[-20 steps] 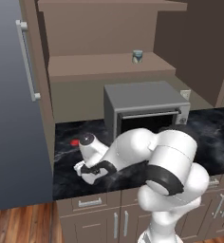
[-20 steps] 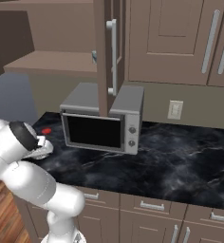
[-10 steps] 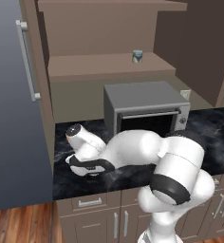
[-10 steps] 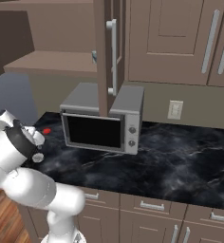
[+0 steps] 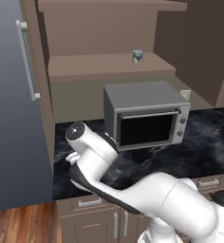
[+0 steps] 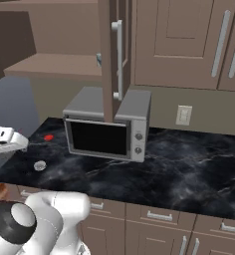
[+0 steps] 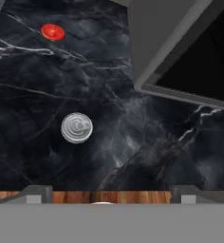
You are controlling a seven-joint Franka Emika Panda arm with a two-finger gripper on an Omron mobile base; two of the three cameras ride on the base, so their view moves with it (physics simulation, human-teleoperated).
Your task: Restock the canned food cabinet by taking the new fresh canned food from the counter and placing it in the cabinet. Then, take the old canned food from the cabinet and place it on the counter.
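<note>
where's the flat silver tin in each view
Left base view: I can't pick it out; the arm covers that stretch of counter.
Right base view: flat silver tin lower left, on the counter.
Hand view: left of centre.
Shared landmark: microwave.

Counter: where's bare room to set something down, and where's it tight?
The counter is bare right of the microwave, from its side to the frame edge below the wall outlet. Left of the microwave is tighter: the old canned food near the front edge, a red object behind it, bare marble between them.
</note>
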